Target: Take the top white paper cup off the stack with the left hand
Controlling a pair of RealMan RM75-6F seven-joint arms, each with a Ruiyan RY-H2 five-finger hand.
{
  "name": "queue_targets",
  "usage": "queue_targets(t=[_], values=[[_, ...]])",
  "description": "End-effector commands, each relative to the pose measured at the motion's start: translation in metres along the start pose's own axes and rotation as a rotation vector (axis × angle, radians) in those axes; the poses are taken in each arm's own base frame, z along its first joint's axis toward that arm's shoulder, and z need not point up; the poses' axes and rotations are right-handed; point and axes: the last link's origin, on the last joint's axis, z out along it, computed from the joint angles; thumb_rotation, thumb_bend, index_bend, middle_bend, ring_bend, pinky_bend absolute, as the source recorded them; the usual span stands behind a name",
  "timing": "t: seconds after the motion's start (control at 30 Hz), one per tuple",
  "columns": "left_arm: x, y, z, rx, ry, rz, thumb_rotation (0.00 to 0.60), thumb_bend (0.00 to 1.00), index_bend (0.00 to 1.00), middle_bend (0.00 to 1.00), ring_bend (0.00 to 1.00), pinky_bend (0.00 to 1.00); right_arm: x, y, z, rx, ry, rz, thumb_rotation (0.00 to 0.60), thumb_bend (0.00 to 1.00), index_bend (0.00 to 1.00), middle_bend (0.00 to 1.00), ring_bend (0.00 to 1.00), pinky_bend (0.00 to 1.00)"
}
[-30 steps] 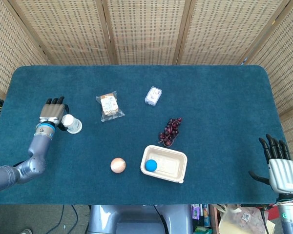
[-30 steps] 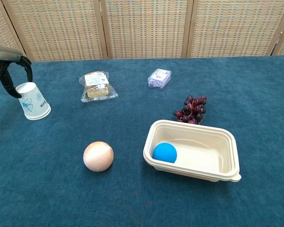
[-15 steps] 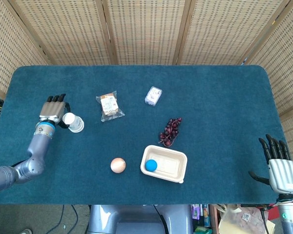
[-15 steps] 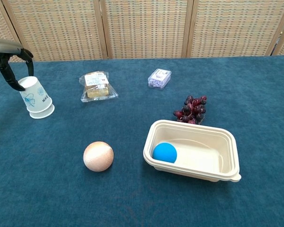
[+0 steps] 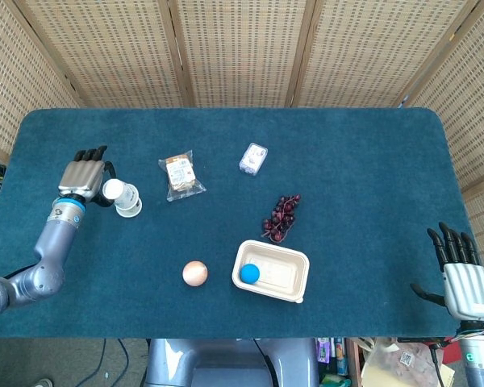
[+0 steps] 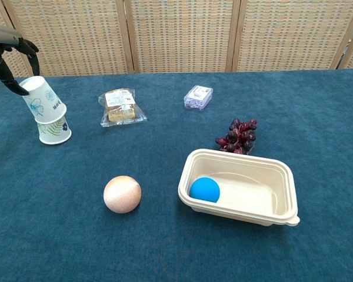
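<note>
Two white paper cups stand upside down, one nested over the other, at the table's left side. My left hand (image 5: pixel 82 173) pinches the top cup (image 5: pixel 113 190) by its closed end, and it is raised and tilted. In the chest view the top cup (image 6: pixel 41 100) with a blue print still overlaps the lower cup (image 6: pixel 55 130), which has a green print and rests rim-down on the cloth. The dark fingers and part of the silver-grey back of the left hand (image 6: pixel 9 56) show there. My right hand (image 5: pixel 460 274) hangs past the table's right front corner with its fingers apart and nothing in it.
A wrapped snack (image 5: pixel 181 175) lies right of the cups and a small white packet (image 5: pixel 253 158) further back. Dark grapes (image 5: pixel 281 218) lie mid-table. At the front stand a peach ball and a beige tray (image 5: pixel 284 272) holding a blue ball (image 5: pixel 249 273).
The left hand has risen and drawn the top cup upward, so the lower cup now shows beneath it. The cups have shifted slightly right. The right hand has not moved.
</note>
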Motion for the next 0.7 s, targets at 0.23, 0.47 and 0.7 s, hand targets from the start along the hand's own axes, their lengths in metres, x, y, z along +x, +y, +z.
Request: queue_targets(t=[0.23, 0.47, 0.7], values=[[0.028, -0.007, -0.017, -0.003, 0.040, -0.025, 0.600, 0.27, 0.46, 0.00, 0.00, 0.00, 0.001, -0.001, -0.001, 0.004, 0.001, 0.000, 0.600, 0.03, 0.00, 0.00, 0.00, 0.00], [0.056, -0.034, -0.033, 0.027, 0.034, -0.032, 0.600, 0.27, 0.46, 0.00, 0.00, 0.00, 0.001, -0.002, -0.002, 0.008, 0.004, -0.003, 0.600, 0.04, 0.00, 0.00, 0.00, 0.00], [0.060, -0.054, -0.037, 0.055, -0.003, -0.008, 0.600, 0.27, 0.46, 0.00, 0.00, 0.00, 0.000, -0.003, -0.002, 0.010, 0.003, -0.006, 0.600, 0.04, 0.00, 0.00, 0.00, 0.00]])
